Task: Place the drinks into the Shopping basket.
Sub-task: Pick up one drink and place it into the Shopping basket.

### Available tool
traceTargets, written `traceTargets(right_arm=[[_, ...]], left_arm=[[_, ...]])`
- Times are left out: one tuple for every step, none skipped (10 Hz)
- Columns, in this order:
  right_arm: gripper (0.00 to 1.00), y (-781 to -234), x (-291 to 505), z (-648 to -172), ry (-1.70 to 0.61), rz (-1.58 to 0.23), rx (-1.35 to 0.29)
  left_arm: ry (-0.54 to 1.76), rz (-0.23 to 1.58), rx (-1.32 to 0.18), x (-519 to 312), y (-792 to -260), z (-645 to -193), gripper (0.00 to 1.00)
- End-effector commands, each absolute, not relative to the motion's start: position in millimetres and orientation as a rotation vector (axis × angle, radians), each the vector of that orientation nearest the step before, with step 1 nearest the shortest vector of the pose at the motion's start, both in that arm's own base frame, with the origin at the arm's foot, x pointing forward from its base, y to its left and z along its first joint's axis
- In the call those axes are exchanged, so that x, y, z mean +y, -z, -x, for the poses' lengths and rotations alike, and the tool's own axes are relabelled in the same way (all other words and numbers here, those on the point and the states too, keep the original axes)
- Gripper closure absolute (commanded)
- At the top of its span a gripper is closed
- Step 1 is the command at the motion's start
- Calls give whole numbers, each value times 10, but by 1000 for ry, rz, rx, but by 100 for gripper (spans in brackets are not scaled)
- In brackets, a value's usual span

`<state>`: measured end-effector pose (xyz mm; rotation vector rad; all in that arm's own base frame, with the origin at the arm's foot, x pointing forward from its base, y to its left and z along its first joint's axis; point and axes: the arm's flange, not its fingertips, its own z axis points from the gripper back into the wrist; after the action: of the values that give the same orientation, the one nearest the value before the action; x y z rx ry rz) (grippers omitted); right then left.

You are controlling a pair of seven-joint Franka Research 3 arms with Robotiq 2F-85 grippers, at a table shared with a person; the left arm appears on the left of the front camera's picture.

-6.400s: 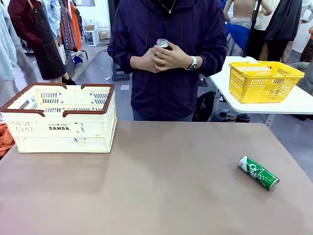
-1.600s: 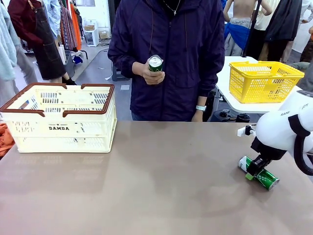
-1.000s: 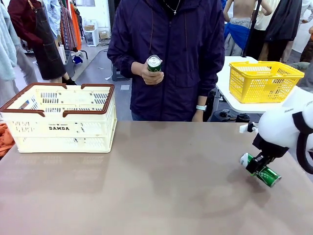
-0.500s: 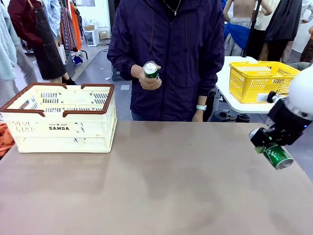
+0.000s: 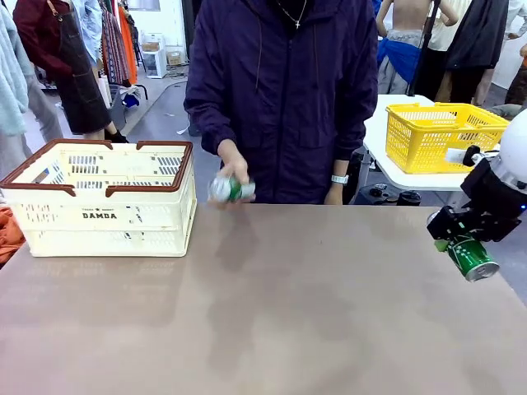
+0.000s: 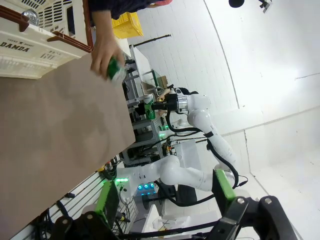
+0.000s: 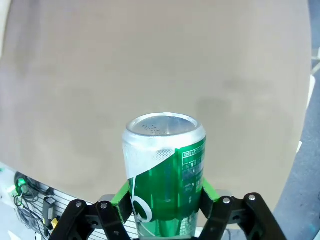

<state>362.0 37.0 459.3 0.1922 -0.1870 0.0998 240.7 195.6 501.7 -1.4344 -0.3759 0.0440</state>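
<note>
The right claw [image 7: 165, 202] pinches a green can [image 7: 165, 170] between its two green pads. The can is slim, with white writing on the green and a shiny silver top. In the front view it hangs tipped in the air near the right edge of the table [image 5: 288, 313], with a silver end pointing down and to the right. The right arm comes in from the right, and its black claw slants down toward the table. The left claw [image 6: 165, 195] is spread wide with nothing in it. The person's hand [image 5: 233, 171] holds another green can [image 5: 230, 190] low at the table's far edge, just beside the cream basket [image 5: 107, 210], which stands on the table's left side.
</note>
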Motion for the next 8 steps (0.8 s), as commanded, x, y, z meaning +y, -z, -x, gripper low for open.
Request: traceTargets(right_arm=[[100,-4607,1011,-3698,-80,-259,-275],[100,-4605,1429,-3763,-58,-234,-300],[100,-4536,1895,-3830,-87,-220,-307],[100,-4439,2289,-3876,-116,-203,-314],[100,-4377,2508,-3897,-115,-169,-342],[100,-4409,2371,-3891,-106,-166,-329],[100,-4481,1980,-3863,-58,-194,-307],[100,-4522,1618,-3800,-27,-189,-299]], left_arm=[[-26,1434,-375,1962,-5033,-2382,0],[-26,1434,-375,1962,-5033,-2382,0],[-26,1434,-375,1962,-5033,-2382,0],[-26,1434,-375,1962,-5033,-2382,0],[-26,1434,-375,1962,-5033,-2382,0],[-26,1434,-375,1962,-5033,-2382,0],[-26,1434,-375,1962,-5033,-2382,0],[-26,1434,-375,1962,-5033,-2382,0]])
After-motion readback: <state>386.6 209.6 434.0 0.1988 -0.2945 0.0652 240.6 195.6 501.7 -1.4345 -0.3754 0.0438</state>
